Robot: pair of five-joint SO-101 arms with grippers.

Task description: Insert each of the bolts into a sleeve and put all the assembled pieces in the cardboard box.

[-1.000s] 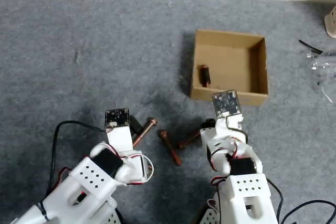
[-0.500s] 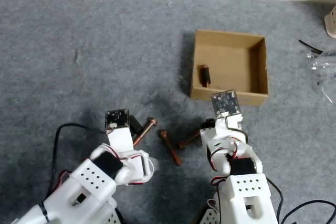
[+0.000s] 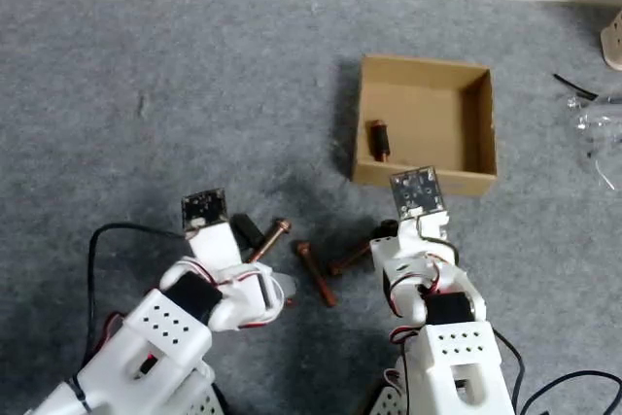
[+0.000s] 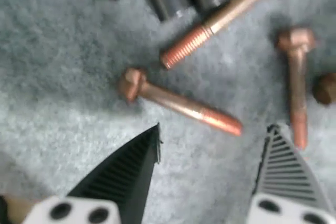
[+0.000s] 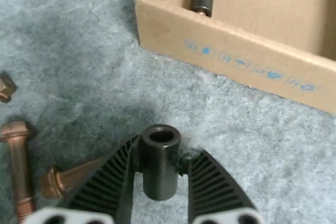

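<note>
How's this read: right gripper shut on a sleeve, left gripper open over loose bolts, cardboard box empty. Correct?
Not quite: the cardboard box isn't empty. It holds one assembled piece beside one side wall, as the high view shows. The rest is right: the right gripper is shut on a sleeve, and the left gripper is open over loose bolts.

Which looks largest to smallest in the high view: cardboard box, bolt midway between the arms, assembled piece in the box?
1. cardboard box, by far the largest.
2. bolt midway between the arms, clearly longer than the next.
3. assembled piece in the box, the shortest.
</note>
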